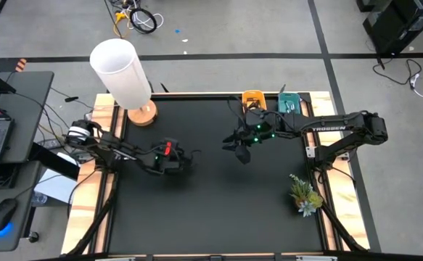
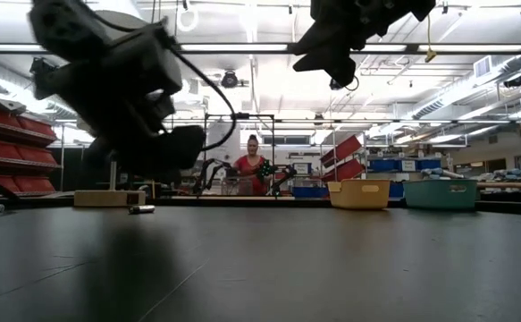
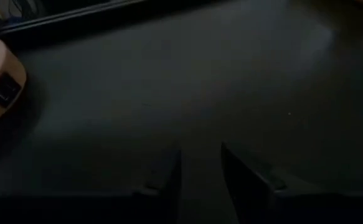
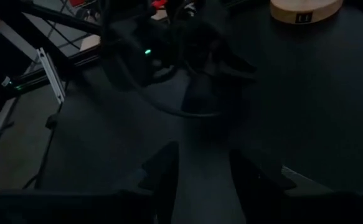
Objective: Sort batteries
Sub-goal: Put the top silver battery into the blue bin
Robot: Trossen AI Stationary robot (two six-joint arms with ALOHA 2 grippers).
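One small battery (image 2: 141, 209) lies on its side on the black table, far back near the lamp's wooden base (image 2: 108, 198); no other batteries show. My left gripper (image 1: 191, 161) hangs low over the table's left half. In the left wrist view it (image 3: 200, 180) is open, with only bare table between its fingers. My right gripper (image 1: 241, 152) hovers higher over the table's middle, in front of the yellow tray (image 1: 253, 98) and the teal tray (image 1: 289, 103). It (image 4: 200, 168) is open too, with nothing between its fingers, and points toward my left arm.
A white lamp (image 1: 122, 69) on a round wooden base (image 1: 143, 113) stands at the far left corner. A small plant (image 1: 305, 194) sits at the right edge. The two trays stand at the far edge, right of middle. A person (image 2: 251, 165) stands far behind the table.
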